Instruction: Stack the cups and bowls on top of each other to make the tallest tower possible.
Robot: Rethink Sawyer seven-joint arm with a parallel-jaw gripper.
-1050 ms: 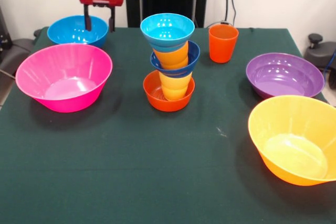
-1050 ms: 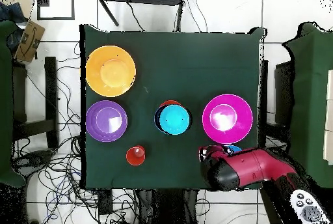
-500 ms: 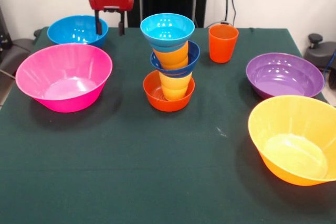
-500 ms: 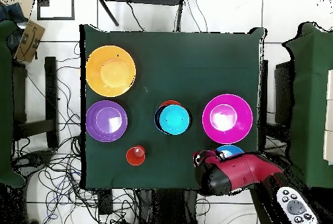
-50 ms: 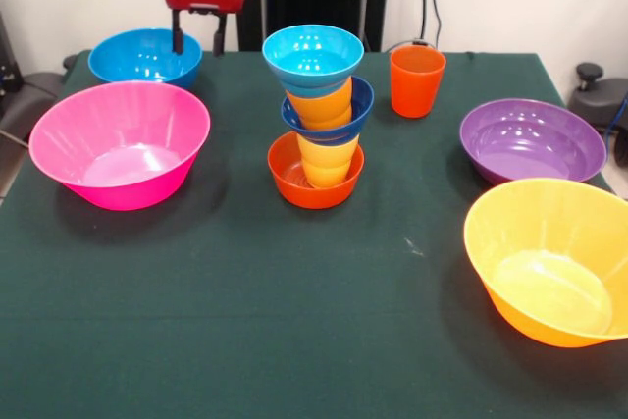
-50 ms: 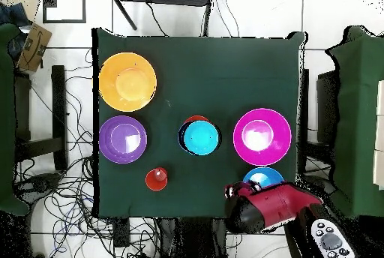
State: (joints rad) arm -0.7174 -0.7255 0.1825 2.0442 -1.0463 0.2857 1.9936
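Centrally on the dark green cloth-covered table (image 5: pixel 294 321) stands the tower (image 5: pixel 316 115): a small glossy orange-red plastic bowl (image 5: pixel 294 183) as base, a yellow plastic cup (image 5: pixel 329 160) in it, a dark blue bowl (image 5: pixel 357 105) on that, a light orange cup (image 5: pixel 322 105) in the blue bowl, and a cyan bowl (image 5: pixel 312 54) on top; from overhead only the cyan bowl (image 6: pixel 200 137) and slivers beneath it show. The stack leans a little, so whatever goes on next should come straight down over its centre and be let go gently. The likeliest next piece looks to be the darker red-orange plastic tumbler (image 5: pixel 417 80), upright just beside the tower, which would sit in the cyan bowl and add more height than another bowl. Around it lie the medium blue bowl (image 5: pixel 144 56), the large pink bowl (image 5: pixel 120 142), the purple bowl (image 5: pixel 532 139) and the large yellow-orange bowl (image 5: pixel 549 260), all resting apart from the tower. The red and black gripper (image 5: pixel 197 44) hangs over the table's edge by the medium blue bowl, its two dark fingers (image 5: pixel 178 34) spread apart and holding nothing. To do the pick well, I would approach the chosen piece from above, close on its rim or wall, and lift clear before crossing toward the tower, keeping the arm well off the cyan bowl.
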